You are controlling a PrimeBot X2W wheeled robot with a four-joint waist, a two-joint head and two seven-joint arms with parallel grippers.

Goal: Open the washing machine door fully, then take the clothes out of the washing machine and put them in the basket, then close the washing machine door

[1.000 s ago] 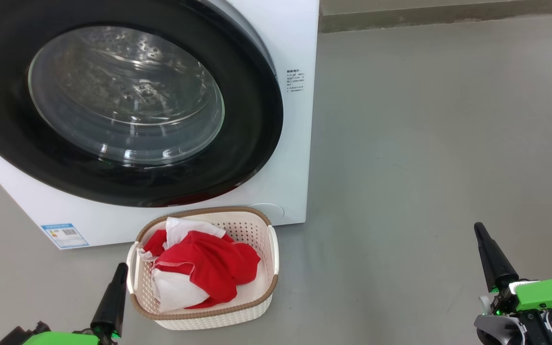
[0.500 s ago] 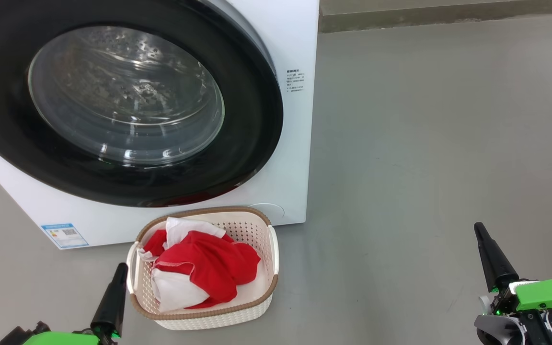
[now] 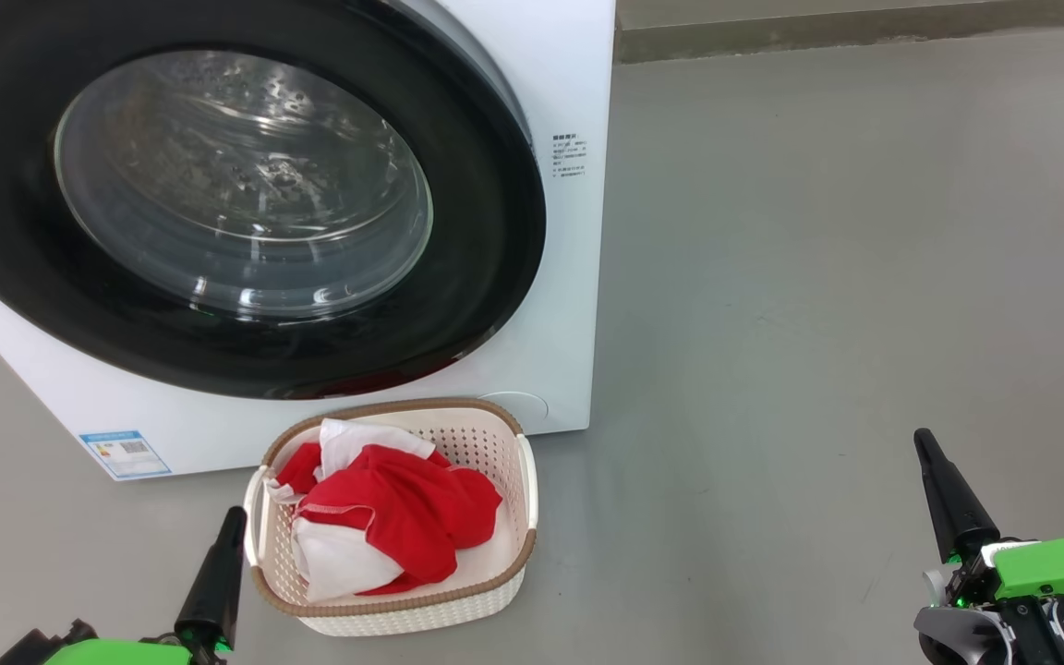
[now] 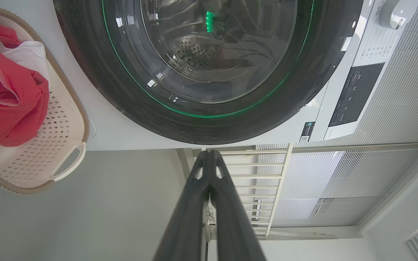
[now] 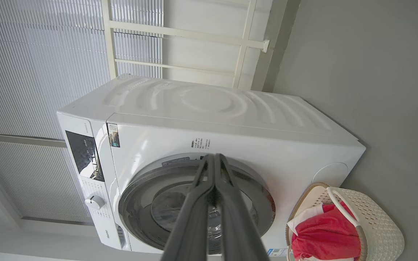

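Observation:
The white washing machine (image 3: 569, 277) fills the upper left of the head view, and its black-rimmed round door (image 3: 246, 199) lies flat against the front, closed. On the floor just in front stands the cream basket (image 3: 513, 554) holding the red and white clothes (image 3: 393, 517). My left gripper (image 3: 235, 517) is shut and empty, just left of the basket. My right gripper (image 3: 923, 441) is shut and empty, far to the right over bare floor. The left wrist view shows the door (image 4: 209, 123), the basket (image 4: 67, 137) and clothes (image 4: 9, 105); the right wrist view shows the machine (image 5: 212, 108).
Grey floor (image 3: 818, 277) stretches to the right of the machine up to a low wall base (image 3: 864, 28). Behind the machine are white slatted blinds (image 5: 31, 54) and a pale railing (image 5: 180, 34). The control panel with its dial (image 5: 94, 201) sits on the machine's front.

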